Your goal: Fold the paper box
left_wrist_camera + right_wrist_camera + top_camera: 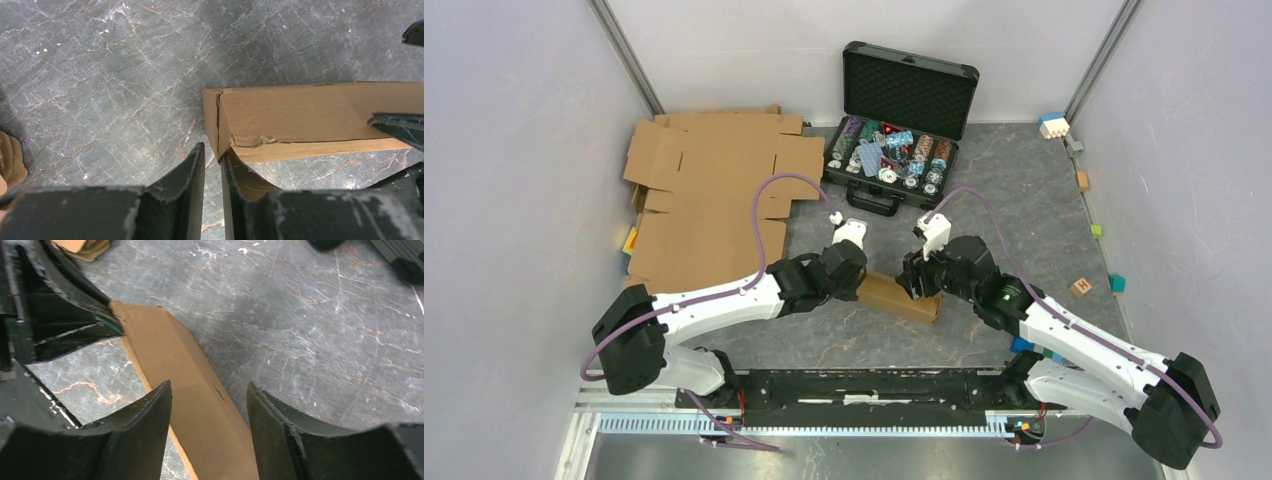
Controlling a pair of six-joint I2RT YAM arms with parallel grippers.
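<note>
The paper box [899, 297] is a closed flat brown carton held above the grey table by my left gripper, between my two grippers. My left gripper [862, 284] is at its left end. In the left wrist view the fingertips [212, 148] are nearly together, and the box's [310, 115] end wall sits in the narrow gap. My right gripper [917, 284] is open at the box's right part. In the right wrist view its fingers [209, 385] stand either side of the box [175, 370], which runs between them toward the left gripper's fingers [107, 320].
Big flat brown cardboard sheets [714, 190] lie at the back left. An open black foam-lined case of chips [894, 150] stands at the back centre. Small coloured blocks [1081, 287] lie along the right wall. Grey walls enclose the table.
</note>
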